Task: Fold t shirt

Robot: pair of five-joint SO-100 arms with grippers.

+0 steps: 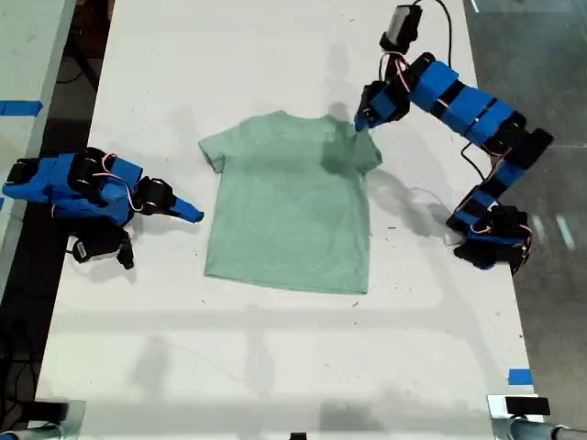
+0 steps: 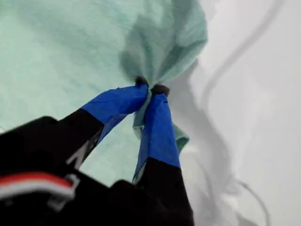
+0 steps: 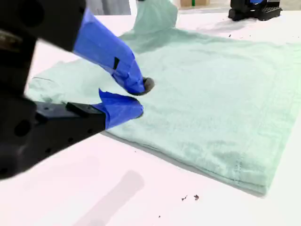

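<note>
Pale mint-green cloth, the t shirt (image 1: pixel 289 206), lies mostly flat at the middle of the white surface (image 1: pixel 275 367), hem toward the near edge in the exterior view. Our first pincer (image 2: pixel 150 89) is clamped on the sleeve (image 1: pixel 353 151) toward the surface's far edge at the exterior view's right, with cloth bunched and lifted between its jaws. Our second pincer (image 3: pixel 138 96) stands narrowly parted, holding nothing, just beside the opposite side of the shirt. Risk noted: we judge the pinch takes little fabric, so a fast pull may slip it free; a one-sided drag could also shift or crease the whole shirt.
</note>
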